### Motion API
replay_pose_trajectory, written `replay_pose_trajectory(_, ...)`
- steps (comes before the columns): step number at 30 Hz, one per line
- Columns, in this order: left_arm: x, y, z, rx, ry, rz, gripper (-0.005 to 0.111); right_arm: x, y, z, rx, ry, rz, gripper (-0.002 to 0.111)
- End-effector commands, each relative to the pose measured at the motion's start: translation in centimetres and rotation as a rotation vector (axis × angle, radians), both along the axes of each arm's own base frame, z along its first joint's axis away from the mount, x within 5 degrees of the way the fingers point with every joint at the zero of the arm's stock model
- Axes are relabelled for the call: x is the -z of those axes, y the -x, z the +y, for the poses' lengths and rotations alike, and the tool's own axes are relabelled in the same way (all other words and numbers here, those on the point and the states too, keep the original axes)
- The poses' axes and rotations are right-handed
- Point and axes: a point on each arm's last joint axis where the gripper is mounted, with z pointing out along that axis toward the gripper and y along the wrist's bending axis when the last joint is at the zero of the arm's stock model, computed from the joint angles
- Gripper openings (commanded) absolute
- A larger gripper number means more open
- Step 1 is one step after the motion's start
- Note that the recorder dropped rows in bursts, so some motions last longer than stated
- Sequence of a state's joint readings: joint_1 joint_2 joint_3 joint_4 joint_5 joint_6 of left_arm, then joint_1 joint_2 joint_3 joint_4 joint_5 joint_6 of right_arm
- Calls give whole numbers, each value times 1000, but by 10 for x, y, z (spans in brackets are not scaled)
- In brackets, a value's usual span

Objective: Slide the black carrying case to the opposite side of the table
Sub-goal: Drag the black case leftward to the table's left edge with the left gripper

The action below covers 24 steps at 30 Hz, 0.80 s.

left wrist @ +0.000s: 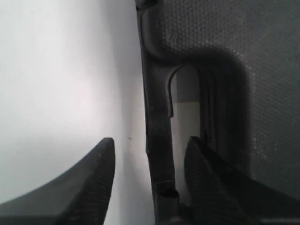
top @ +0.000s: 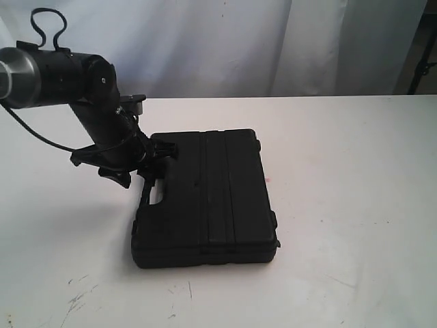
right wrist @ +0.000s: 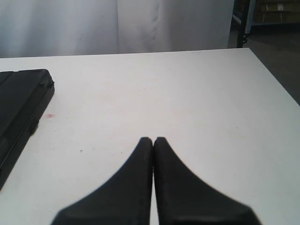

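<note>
Probably best pushing low and square so the case (top: pixel 212 198) isn't pivoting while sliding over the table (top: pixel 355 205). Case is lying flat, left of centre. Left gripper (left wrist: pixel 151 139) is straddling its handle (left wrist: pixel 157 103), fingers (left wrist: pixel 93 183) spread, gripping nothing. Right gripper (right wrist: pixel 153 140) is sitting clenched and empty, well apart.

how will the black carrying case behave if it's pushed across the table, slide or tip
The black carrying case lies flat and low, so it probably slides rather than tips. Its ribbed moulded shell looks rigid, so it likely won't flex. On the smooth white table it should glide fairly easily.
</note>
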<state>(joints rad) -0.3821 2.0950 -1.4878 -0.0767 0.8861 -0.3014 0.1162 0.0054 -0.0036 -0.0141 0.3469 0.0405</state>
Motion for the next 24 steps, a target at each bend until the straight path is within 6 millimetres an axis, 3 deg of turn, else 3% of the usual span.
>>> replay_pose_trajectory(1, 13, -2, -4, -5, 3, 16, 45, 1, 0, 0, 7, 1, -3, 0)
replay_pose_trajectory(19, 24, -4, -5, -10, 7, 18, 44, 1, 0, 0, 8, -1, -3, 0)
replay_pose_trajectory(22, 24, -4, -5, -10, 7, 18, 28, 1, 0, 0, 8, -1, -3, 0)
replay_pose_trajectory(24, 24, -5, -5, -4, 4, 17, 10, 1, 0, 0, 8, -1, -3, 0)
